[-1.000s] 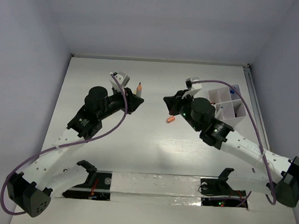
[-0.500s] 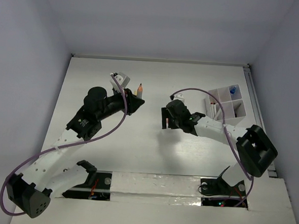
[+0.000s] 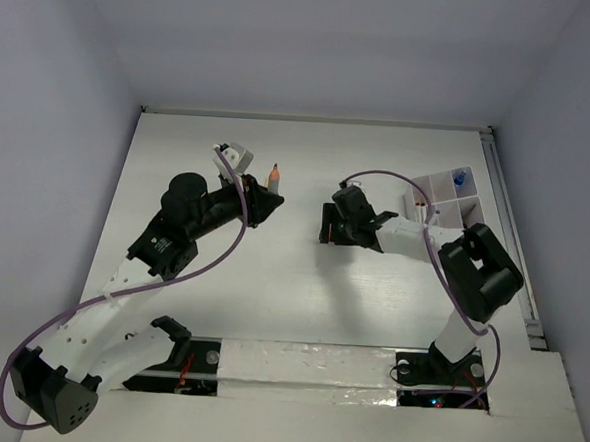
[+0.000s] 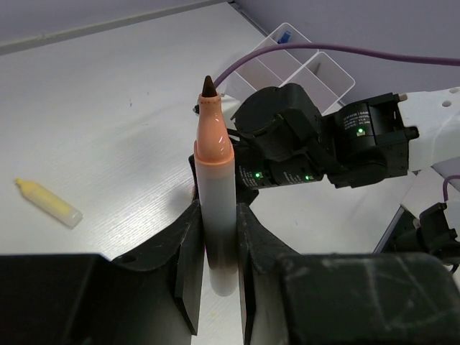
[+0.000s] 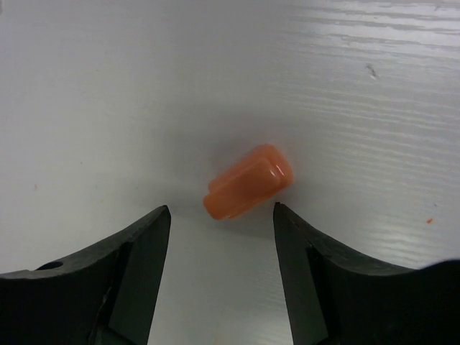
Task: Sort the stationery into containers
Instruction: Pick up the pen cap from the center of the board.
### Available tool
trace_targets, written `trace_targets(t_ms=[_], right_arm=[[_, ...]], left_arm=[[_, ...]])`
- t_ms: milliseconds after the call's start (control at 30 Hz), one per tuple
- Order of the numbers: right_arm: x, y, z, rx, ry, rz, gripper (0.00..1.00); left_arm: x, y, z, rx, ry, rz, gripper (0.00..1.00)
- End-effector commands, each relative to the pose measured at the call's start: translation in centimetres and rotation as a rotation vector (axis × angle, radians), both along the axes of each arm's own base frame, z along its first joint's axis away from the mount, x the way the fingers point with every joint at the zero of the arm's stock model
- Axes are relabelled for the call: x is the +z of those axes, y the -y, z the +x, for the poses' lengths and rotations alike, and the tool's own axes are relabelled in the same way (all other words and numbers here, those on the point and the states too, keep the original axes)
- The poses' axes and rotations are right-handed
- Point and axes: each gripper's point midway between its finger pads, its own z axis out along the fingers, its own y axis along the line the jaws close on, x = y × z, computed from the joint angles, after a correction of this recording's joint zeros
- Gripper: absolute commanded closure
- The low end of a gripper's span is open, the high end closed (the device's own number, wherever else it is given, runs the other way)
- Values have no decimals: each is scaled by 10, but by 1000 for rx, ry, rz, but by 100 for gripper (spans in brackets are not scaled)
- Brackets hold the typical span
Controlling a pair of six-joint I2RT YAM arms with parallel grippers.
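Left end effector (image 3: 261,204) is clamped on the orange-tipped marker (image 3: 274,176). The top view shows only the marker sticking up past the black fingers, left of tabletop (image 3: 271,290) centre. The left wrist view gives the detail. Both fingers (image 4: 188,251) press the pale barrel of the marker (image 4: 214,180). It stands upright with its orange collar and dark nib uppermost and no cap on.

That view also shows a short yellow stick (image 4: 47,203) lying flat on the tabletop off to its left, well apart from everything else. I can't pick it out from the top.

Right end effector (image 3: 330,223) is low over the tabletop, just right of centre. The top view shows its black fingers but doesn't show much between them. The right wrist view does. The end effector (image 5: 219,215) has its fingers apart, and the orange cap (image 5: 248,181) lies on its side on the tabletop. The cap sits between the two fingertips and slightly ahead of them, touching neither.

Far right is the white organizer box (image 3: 447,195), standing near the tabletop's right edge, its compartments visible from above. A blue-tipped pen (image 3: 460,177) stands in the far compartment. The left wrist view shows the same box (image 4: 302,61) behind the right arm, with the blue tip (image 4: 284,34) at its far end.
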Motion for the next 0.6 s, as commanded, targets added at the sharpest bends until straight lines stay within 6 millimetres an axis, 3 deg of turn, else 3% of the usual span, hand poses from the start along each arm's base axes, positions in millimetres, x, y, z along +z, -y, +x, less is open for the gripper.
trace_targets(t_ms=[0, 167, 567], right_arm=[[15, -27, 19, 25, 48, 83, 36], [10, -28, 27, 33, 48, 46, 42], [-13, -9, 37, 80, 15, -175, 41]], left_arm=[[35, -2, -1, 8, 81, -53, 100], [34, -1, -1, 3, 78, -54, 100], [35, -2, -1, 11, 82, -52, 100]])
